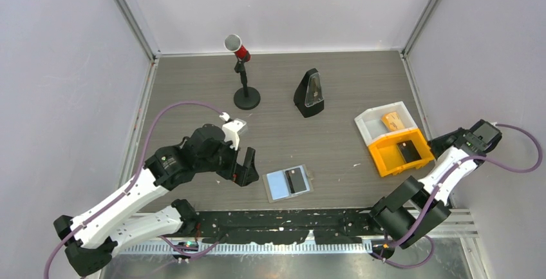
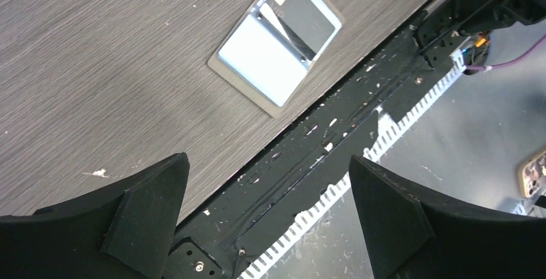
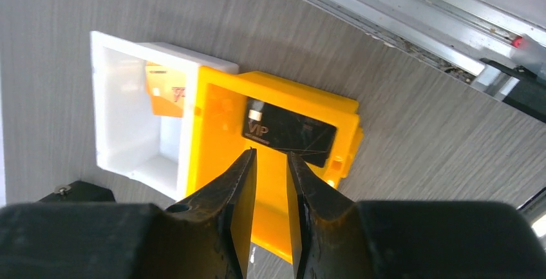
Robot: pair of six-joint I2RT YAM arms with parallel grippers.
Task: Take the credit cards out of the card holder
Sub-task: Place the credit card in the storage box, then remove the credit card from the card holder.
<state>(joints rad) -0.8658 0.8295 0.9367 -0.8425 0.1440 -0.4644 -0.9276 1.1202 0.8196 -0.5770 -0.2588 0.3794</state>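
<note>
Illumination was bright, even and diffuse from overhead: the stand (image 1: pixel 246 98) and the metronome (image 1: pixel 310 93) cast only short, soft shadows on the table (image 1: pixel 193 92), and the walls (image 1: pixel 64 66) rendered pale lilac. In the left wrist view the blue panel of the holder (image 2: pixel 267 60) was washed out by glare, while the left fingers (image 2: pixel 145 221) at the bottom edge appeared black, featureless and soft-edged. In the right wrist view the white half of the tray (image 3: pixel 106 111) was nearly overexposed, the right fingers (image 3: pixel 235 202) lay out of focus, and the lettering on the black card (image 3: pixel 290 134) was sharp and legible.
</note>
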